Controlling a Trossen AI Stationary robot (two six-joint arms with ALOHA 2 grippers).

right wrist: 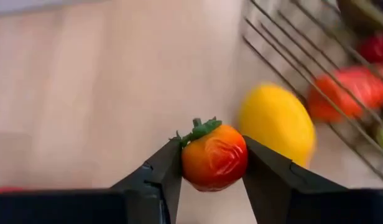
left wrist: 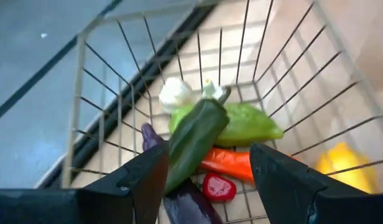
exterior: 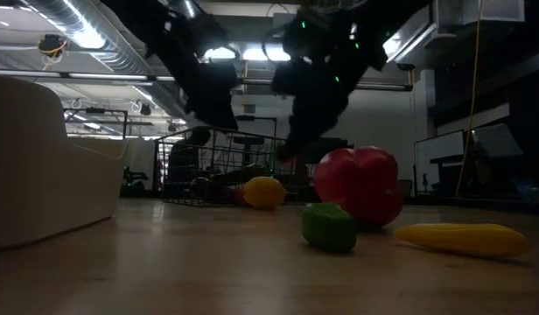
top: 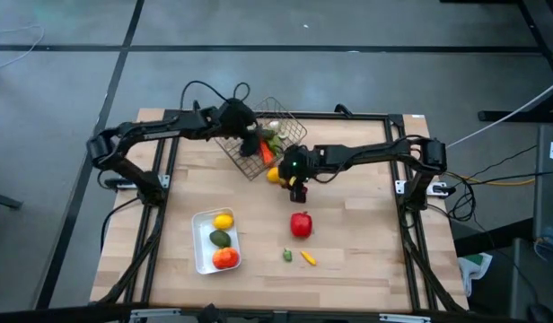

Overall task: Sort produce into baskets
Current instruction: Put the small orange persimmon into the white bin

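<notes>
Your right gripper (right wrist: 213, 163) is pinching an orange tomato (right wrist: 214, 158) between both fingers beside a lemon (right wrist: 277, 124); your left gripper (left wrist: 207, 171) is gaping over the wire basket (left wrist: 104, 93), holding nothing.

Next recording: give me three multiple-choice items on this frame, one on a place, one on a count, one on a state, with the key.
1. Where does the lemon nearest the right gripper lie?
A. in the white tray
B. on the table beside the wire basket
C. inside the wire basket

2. How many items lie in the white tray?
A. one
B. three
C. five

3. What is the right gripper doing?
A. gripping a small tomato
B. hanging open
C. gripping a carrot

Key: 1 B, outside the mesh; 2 B, the high view shows three; 3 A, fingers press the tomato's sides.
</notes>
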